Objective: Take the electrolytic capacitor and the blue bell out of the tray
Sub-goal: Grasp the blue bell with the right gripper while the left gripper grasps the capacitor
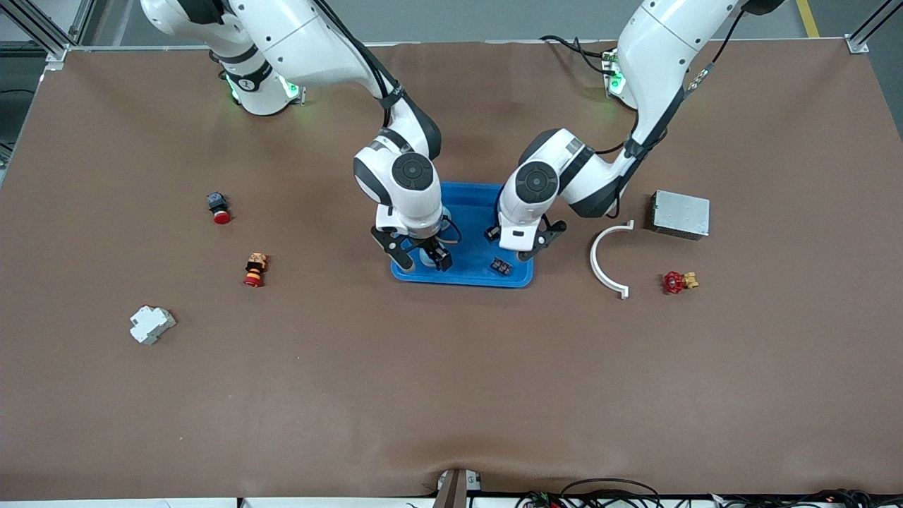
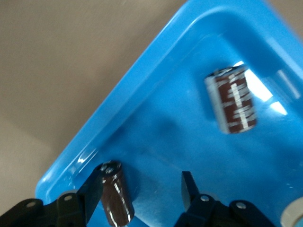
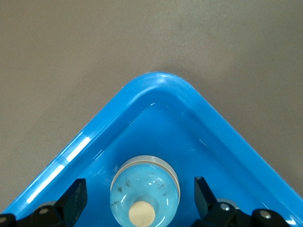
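Observation:
A blue tray (image 1: 462, 276) lies mid-table. The pale blue bell (image 3: 145, 191) with its cream knob sits in a corner of the tray. My right gripper (image 3: 139, 181) is open, with one finger on each side of the bell and a gap on both sides; the front view shows the gripper (image 1: 422, 259) low over the tray. A dark brown capacitor (image 2: 116, 195) leans against one finger of my open left gripper (image 2: 143, 171), and the other finger (image 2: 188, 187) stands apart from it. A second capacitor (image 2: 232, 100) lies in the tray (image 2: 142, 80). My left gripper (image 1: 520, 248) is over the tray's other corner.
Toward the right arm's end lie a red-capped button (image 1: 219, 208), an orange-and-red button (image 1: 255, 269) and a white block (image 1: 152, 324). Toward the left arm's end are a white curved strip (image 1: 605, 259), a metal box (image 1: 680, 214) and a red valve (image 1: 677, 281).

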